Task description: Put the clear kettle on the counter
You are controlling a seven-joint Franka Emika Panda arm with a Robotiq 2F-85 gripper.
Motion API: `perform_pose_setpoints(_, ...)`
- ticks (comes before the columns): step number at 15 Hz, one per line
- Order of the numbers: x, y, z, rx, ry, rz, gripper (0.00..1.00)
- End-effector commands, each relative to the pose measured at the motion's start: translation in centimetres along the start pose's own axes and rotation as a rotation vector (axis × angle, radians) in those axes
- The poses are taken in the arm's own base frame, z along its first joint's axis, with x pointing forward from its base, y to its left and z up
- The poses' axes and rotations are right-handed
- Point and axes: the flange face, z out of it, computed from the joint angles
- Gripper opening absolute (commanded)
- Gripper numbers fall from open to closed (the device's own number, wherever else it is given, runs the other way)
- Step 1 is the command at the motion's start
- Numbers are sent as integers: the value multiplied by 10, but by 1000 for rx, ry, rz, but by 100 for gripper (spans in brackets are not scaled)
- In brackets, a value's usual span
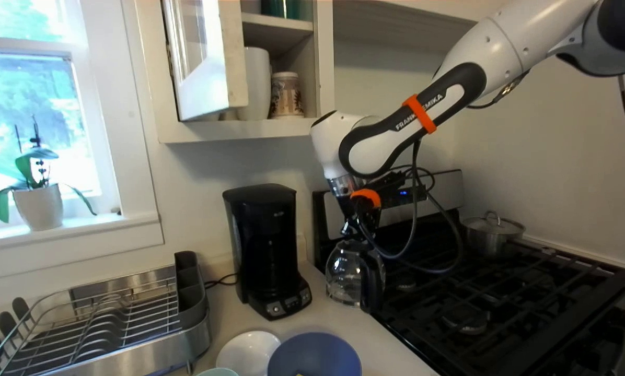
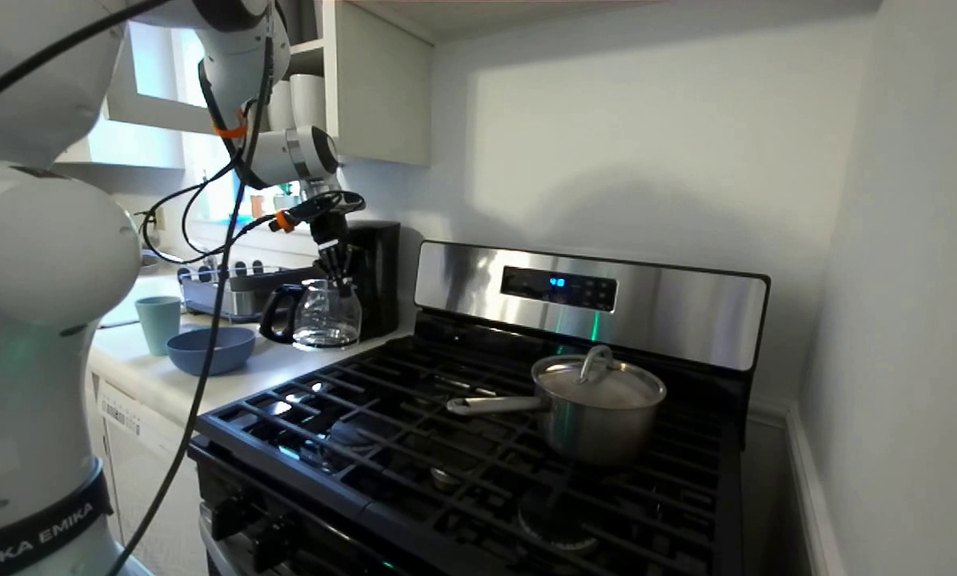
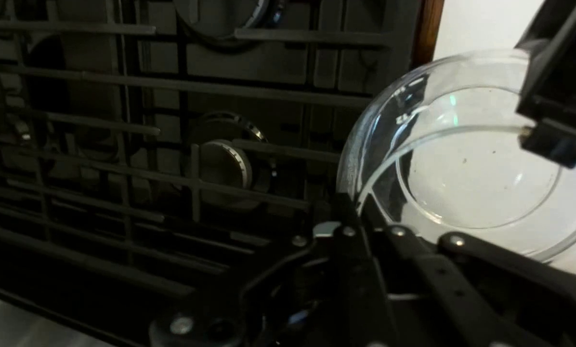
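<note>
The clear kettle (image 1: 344, 277) is a rounded glass pot with a black handle. It is upright at the counter's edge beside the stove. It also shows in an exterior view (image 2: 328, 316), and in the wrist view (image 3: 480, 178) I look down through its open top. My gripper (image 1: 350, 237) points down from above; in the wrist view its fingertips (image 3: 359, 206) are closed around the glass rim. The counter (image 1: 378, 342) is whitish and lies under the kettle. I cannot tell whether the kettle's base touches it. No lid shows on the kettle.
The black coffee maker (image 1: 268, 245) stands close beside the kettle. A blue bowl (image 1: 315, 357), a white bowl (image 1: 247, 352) and a dish rack (image 1: 108, 324) are on the counter. The black stove (image 2: 446, 464) holds a lidded steel pot (image 2: 598, 416). A cabinet door (image 1: 208, 62) hangs open above.
</note>
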Motion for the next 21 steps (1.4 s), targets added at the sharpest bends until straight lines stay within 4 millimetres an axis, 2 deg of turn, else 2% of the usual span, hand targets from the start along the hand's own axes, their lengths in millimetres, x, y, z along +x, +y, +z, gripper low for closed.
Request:
perform_pose_setpoints(1,36,-32,-21,-24,44,-73,1)
perform_pose_setpoints(4,48,-53,-29,-12,82,-94,1)
perform_pose_setpoints(10,55,-66,-33,-15,117,-84,1)
perform_pose_setpoints(16,58,-71,-22,-64,172,-99,1)
perform_pose_setpoints(19,57,-72,-9,-75,151,-120,1)
perform_pose_setpoints(21,55,-72,-8,-75,140,-128,1)
